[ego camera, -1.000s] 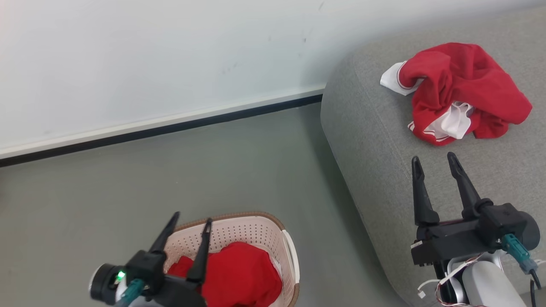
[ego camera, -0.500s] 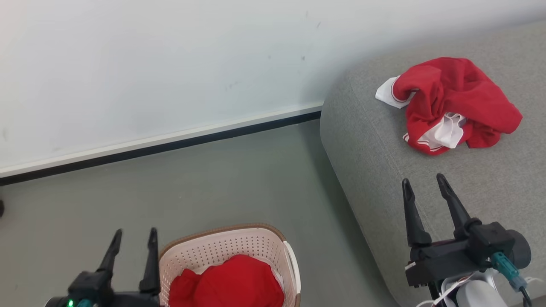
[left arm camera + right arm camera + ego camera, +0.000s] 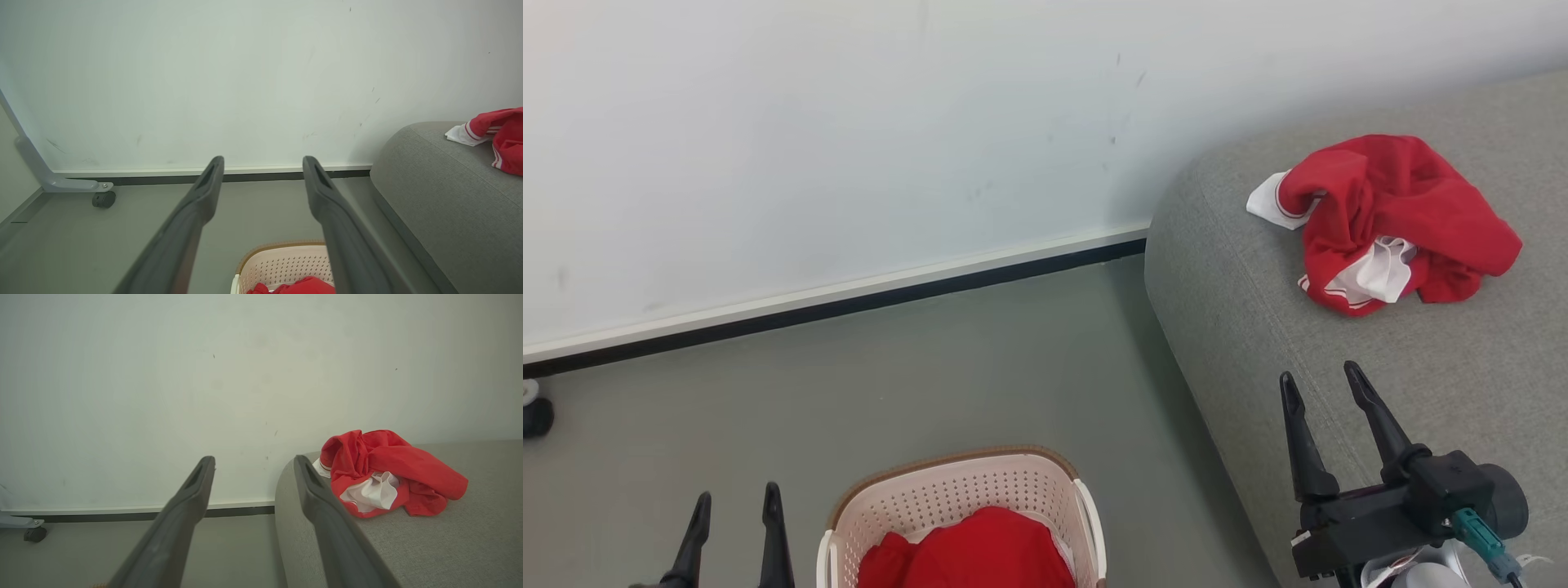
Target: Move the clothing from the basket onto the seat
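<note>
White wall takes the upper half of the head view, faintly scuffed, ending in a pale skirting board with a dark strip under it. Below it lies a smooth grey-green floor, bare and even.

At the right stands the grey woven seat, its rounded corner close to the wall. On it lies the red jersey, crumpled, with a white sleeve poking out to the left and white lining showing at the front. It is already where the task wants it.

The cream perforated basket sits on the floor near the seat's front corner. It holds the second red garment, bunched low inside.

A second ago the left gripper hung over the basket, in front of that garment. Now it stands just beside the basket on its left, jaws spread and empty. The whole view has also slid, so the camera has moved too. The right gripper hangs over the seat's front edge, well short of the jersey, jaws likewise spread and empty.

By my reading the job is half done: the left arm has come away with nothing, so the second pick still lies ahead.

A small black caster rests by the skirting at far left.
</note>
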You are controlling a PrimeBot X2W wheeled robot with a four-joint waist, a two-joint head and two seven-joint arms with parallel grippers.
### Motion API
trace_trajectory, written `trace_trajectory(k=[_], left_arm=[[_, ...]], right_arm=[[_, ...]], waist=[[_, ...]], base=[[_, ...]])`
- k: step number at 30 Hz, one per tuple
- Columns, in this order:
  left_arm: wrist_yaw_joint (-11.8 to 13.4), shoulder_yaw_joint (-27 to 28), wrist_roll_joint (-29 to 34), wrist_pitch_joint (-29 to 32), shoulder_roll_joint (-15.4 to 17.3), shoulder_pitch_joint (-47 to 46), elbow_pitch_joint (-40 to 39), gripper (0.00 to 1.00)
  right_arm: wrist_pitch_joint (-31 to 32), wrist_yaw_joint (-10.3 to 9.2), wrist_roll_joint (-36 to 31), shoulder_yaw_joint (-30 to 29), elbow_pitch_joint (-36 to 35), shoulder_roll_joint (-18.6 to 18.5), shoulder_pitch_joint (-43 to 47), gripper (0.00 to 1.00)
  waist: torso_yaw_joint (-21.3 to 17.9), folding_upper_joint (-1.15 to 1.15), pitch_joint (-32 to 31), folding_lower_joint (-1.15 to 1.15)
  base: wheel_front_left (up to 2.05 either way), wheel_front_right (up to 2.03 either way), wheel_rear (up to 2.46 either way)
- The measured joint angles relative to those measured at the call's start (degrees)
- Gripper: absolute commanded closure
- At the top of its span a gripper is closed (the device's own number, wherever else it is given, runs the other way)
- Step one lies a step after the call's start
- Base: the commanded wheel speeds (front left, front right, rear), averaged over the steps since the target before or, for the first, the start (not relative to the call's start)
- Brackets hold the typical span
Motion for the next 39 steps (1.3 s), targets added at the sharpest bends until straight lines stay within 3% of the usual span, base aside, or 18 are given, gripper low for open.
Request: trace_trajectory(k=[39], left_arm=[[1.0, 2.4, 1.4, 0.8, -2.0, 5.4, -8.2, 0.00]], right_arm=[[2.1, 0.57, 0.1, 0.5, -1.6, -0.1, 1.1, 0.00]], waist=[[0.1, 0.00, -0.8, 0.00]], base=[[0.00, 0.00, 0.00]])
